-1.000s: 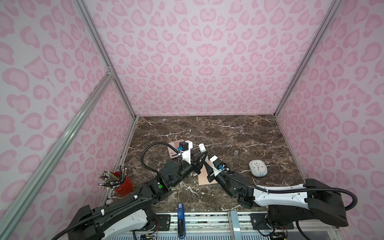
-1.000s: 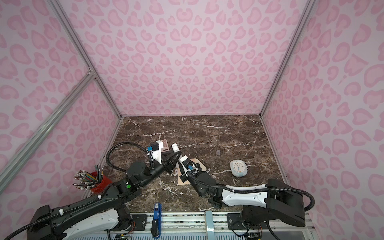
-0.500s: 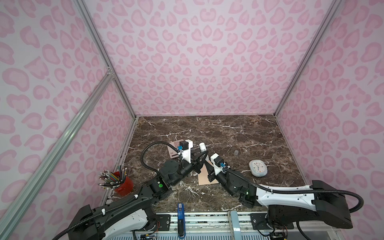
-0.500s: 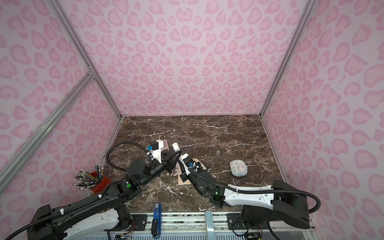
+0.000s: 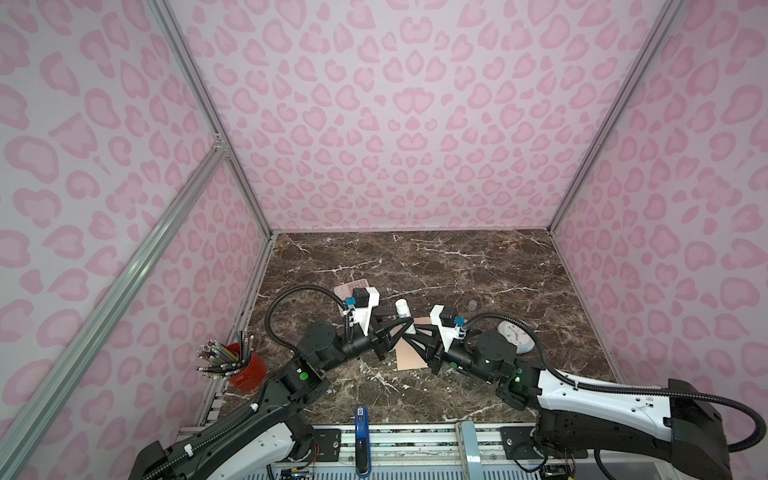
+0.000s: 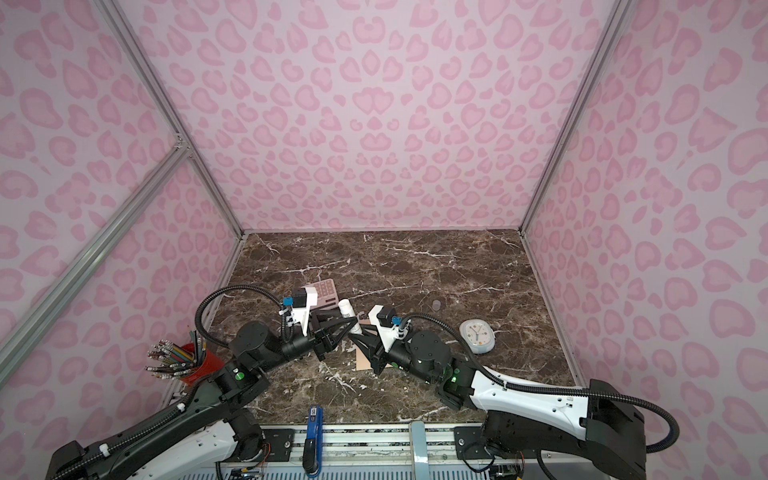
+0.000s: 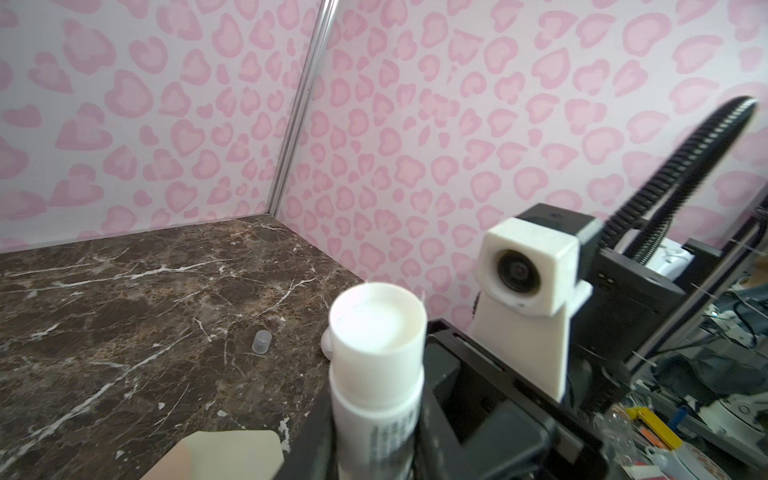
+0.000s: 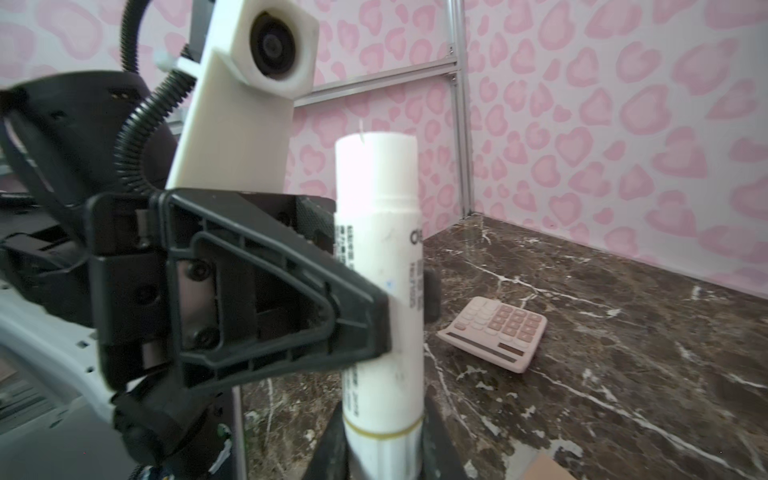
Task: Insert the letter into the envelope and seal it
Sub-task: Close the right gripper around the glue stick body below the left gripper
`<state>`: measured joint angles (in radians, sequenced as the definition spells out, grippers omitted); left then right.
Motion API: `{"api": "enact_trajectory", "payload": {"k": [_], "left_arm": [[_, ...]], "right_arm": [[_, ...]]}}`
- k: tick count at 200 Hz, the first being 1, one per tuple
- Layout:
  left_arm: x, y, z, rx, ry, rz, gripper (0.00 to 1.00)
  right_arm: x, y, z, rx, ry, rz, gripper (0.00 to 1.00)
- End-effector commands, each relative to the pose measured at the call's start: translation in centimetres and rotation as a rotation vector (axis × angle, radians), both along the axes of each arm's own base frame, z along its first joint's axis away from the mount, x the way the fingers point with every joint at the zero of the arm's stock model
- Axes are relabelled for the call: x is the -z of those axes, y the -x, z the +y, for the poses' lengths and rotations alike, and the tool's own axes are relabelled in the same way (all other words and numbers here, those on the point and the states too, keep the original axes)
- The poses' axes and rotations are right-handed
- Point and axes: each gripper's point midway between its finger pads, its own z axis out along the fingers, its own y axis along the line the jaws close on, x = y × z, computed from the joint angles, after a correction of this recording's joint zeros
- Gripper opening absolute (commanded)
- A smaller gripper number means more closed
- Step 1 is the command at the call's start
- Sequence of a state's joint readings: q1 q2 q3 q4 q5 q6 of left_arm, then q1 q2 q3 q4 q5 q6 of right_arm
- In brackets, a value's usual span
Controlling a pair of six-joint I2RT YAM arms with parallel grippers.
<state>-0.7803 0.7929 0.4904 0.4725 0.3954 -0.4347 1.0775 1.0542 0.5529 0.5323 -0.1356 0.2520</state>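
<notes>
While both claws share one stick: this reads as the sealing stage. The left claw (image 8: 409,307) and right claw (image 8: 384,455) meet over the envelope (image 5: 411,355) with a white glue stick (image 8: 378,232) upright between them.
Step in hand: a handover or a twist of the stick, I'd say; the views don't settle which.
Left claw: narrowed right down and clamped across the stick's middle, one fingertip flat on the label, the other behind it.
Right claw: closed in too, its fingers hugging the stick's lower end, just below the left claw's hold.
Envelope: flat on the marble table (image 5: 457,266), right under the two claws, peach body showing in both top views. Its pale flap (image 7: 232,449) looks opened out, so not sealed yet.
Letter: no white sheet on show anywhere. Likely tucked inside already, but that's a guess.
Loose cap: a small clear cap (image 7: 262,341) stands on the table, apart from the envelope; it could be the stick's.
Next move calls for: one claw letting go cleanly, the other bringing the glue end down onto the flap, then the fold and a firm press.
Watch for: thin paper sliding under the stick; the free claw may need to pin the envelope.
</notes>
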Motion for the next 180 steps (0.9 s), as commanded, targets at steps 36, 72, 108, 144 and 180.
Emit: {"api": "enact_trajectory", "payload": {"k": [36, 72, 108, 144, 180], "left_arm": [[1.7, 4.7, -0.5, 0.245, -0.062, 0.023, 0.15], [1.7, 4.6, -0.5, 0.241, -0.076, 0.019, 0.14], [1.7, 3.5, -0.2, 0.173, -0.083, 0.021, 0.14], [0.9, -0.1, 1.4, -0.066, -0.060, 0.028, 0.13], [-0.2, -3.2, 3.9, -0.305, -0.018, 0.036, 0.14]], "right_arm": [[-4.0, 2.0, -0.8, -0.184, -0.167, 0.045, 0.15], [-3.2, 1.5, -0.9, -0.176, -0.103, 0.043, 0.19], [-2.0, 0.7, -0.9, -0.133, -0.019, 0.021, 0.30], [-0.1, -0.9, -1.7, -0.026, 0.087, -0.041, 0.51], [1.5, -1.3, -1.9, 0.059, 0.130, -0.129, 0.58]]}}
